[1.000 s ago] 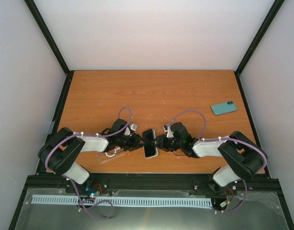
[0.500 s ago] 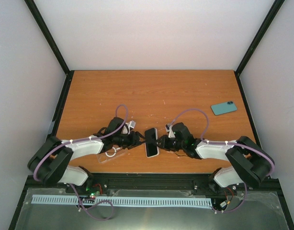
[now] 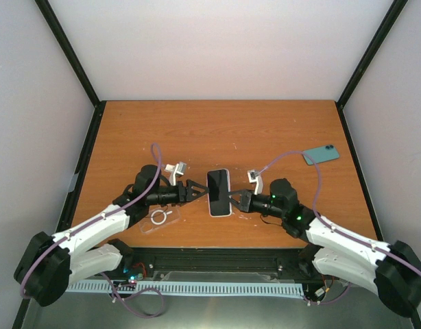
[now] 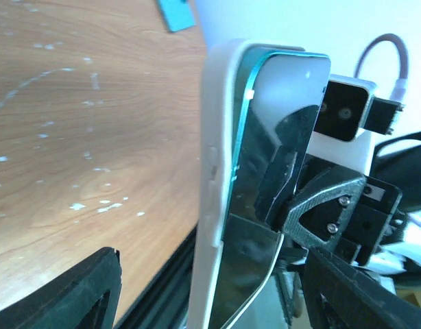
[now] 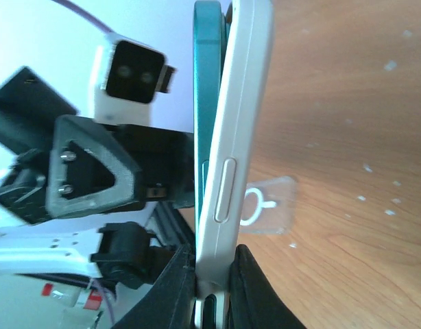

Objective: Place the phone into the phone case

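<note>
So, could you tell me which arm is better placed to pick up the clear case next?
Left, probably. The left gripper is open, fingers apart around the phone, and the clear case lies beside that arm. The right gripper is clamped on the phone.

The table (image 3: 217,130) is orange-brown wood with a fine darker grain and small pale flecks. At its centre the phone (image 3: 218,192) shows a glossy black face, a thin teal rim and a white side edge. The wrist views show the teal and white layers side by side. At two o'clock lies a teal slab (image 3: 321,155) with dark lens dots. At eight o'clock the phone case (image 3: 159,218) is clear, marked with a white ring. The left gripper (image 3: 199,191) and right gripper (image 3: 238,200) are black. The arms (image 3: 94,229) are white with black joints and the cables (image 3: 158,159) lilac. The walls (image 3: 217,48) are pale grey-white, the frame (image 3: 68,51) black.
</note>
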Robot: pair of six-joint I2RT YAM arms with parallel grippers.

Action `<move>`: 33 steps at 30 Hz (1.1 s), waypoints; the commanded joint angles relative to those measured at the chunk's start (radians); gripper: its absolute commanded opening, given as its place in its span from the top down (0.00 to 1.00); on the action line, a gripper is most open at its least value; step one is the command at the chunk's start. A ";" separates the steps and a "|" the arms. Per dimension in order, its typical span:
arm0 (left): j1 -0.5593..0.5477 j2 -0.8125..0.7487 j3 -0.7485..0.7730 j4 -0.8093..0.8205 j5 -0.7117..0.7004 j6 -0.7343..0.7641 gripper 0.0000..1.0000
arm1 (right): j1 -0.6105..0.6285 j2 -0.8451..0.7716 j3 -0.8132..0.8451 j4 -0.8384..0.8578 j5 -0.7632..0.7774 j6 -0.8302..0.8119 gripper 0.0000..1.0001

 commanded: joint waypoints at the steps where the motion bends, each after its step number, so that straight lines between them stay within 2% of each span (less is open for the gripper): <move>1: 0.010 -0.085 -0.025 0.207 0.119 -0.053 0.28 | 0.000 -0.098 0.003 0.113 -0.091 -0.046 0.97; 4: 0.010 -0.118 -0.061 0.373 0.181 -0.114 0.28 | 0.000 -0.118 0.011 0.101 -0.138 -0.060 0.97; 9: 0.009 -0.111 -0.065 0.495 0.228 -0.166 0.32 | 0.000 -0.107 -0.001 0.171 -0.231 -0.040 0.97; 14: 0.010 -0.113 -0.084 0.548 0.200 -0.192 0.44 | 0.001 -0.098 -0.004 0.216 -0.301 -0.030 0.97; 17: 0.010 -0.110 -0.094 0.559 0.184 -0.202 0.47 | 0.001 -0.109 -0.011 0.220 -0.313 -0.036 0.97; 19: 0.009 -0.106 -0.106 0.597 0.185 -0.215 0.46 | 0.001 -0.116 -0.015 0.221 -0.324 -0.038 0.97; 22: 0.010 -0.102 -0.109 0.598 0.180 -0.212 0.34 | 0.001 -0.119 -0.023 0.225 -0.334 -0.034 0.97; 25: 0.010 -0.105 -0.103 0.588 0.178 -0.202 0.34 | 0.001 -0.114 -0.031 0.246 -0.340 -0.024 0.97; 30: 0.010 -0.129 -0.092 0.551 0.153 -0.194 0.48 | 0.001 -0.094 -0.037 0.269 -0.345 -0.013 0.97; 33: 0.010 -0.129 -0.075 0.496 0.129 -0.173 0.68 | 0.001 -0.086 -0.037 0.270 -0.346 -0.015 0.97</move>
